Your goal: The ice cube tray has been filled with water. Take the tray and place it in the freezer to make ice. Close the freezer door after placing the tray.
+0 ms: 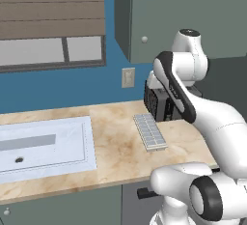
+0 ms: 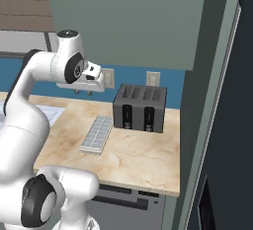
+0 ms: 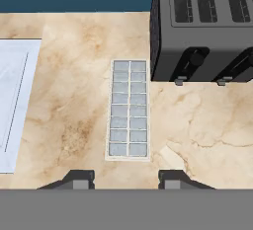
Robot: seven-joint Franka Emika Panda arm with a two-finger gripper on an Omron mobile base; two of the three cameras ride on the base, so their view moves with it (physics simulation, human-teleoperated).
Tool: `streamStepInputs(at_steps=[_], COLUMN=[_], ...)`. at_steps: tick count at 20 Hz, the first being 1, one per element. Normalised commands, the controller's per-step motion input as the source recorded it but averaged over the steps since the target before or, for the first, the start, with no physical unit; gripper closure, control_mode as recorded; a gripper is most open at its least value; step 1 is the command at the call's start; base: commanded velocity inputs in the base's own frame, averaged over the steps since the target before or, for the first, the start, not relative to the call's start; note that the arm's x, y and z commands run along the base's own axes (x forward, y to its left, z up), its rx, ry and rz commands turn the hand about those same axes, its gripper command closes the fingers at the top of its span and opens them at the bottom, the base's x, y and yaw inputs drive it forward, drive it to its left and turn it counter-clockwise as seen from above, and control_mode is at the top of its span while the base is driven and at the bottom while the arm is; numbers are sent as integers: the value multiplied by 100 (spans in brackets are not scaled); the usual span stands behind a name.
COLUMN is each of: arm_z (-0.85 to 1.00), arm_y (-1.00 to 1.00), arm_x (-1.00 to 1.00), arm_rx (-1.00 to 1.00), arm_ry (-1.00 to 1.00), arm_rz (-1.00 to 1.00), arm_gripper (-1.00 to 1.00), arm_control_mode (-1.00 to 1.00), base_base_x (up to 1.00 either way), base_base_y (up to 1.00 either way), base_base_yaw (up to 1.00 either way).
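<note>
Pale 1 ice cube tray (image 3: 128,108), 1 black toaster (image 3: 205,26), tool (image 3: 126,179) wide, empty.

From your right-side camera, the flat pale grey-white ice cube tray (image 2: 97,134) lay on the beige marbled worktop (image 2: 138,157), just beside the black slotted toaster (image 2: 140,107), on its left. The tray's grid of small square cells faced up. Your tool (image 2: 84,92) hung above the worktop, behind the tray and well clear of it; its fingers were spread wide. Two pale wall outlets (image 2: 153,78) sat on the blue wall behind.
</note>
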Motion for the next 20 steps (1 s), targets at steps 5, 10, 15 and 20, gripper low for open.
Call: streamStepInputs(at_steps=[5,10,15,20], arm_z=[-4,-43,-36,-28], arm_y=[8,11,0,0], arm_x=[-25,-59,-53,-47], arm_rx=[-1,-2,0,3], arm_ry=[-4,-4,0,0], arm_rz=[0,-1,-4,-2], arm_gripper=[-100,-100,-100,-100], arm_control_mode=[-100,-100,-100,-100], base_base_x=[0,0,0,0], base_base_y=[0,0,0,0], base_base_yaw=[0,0,0,0])
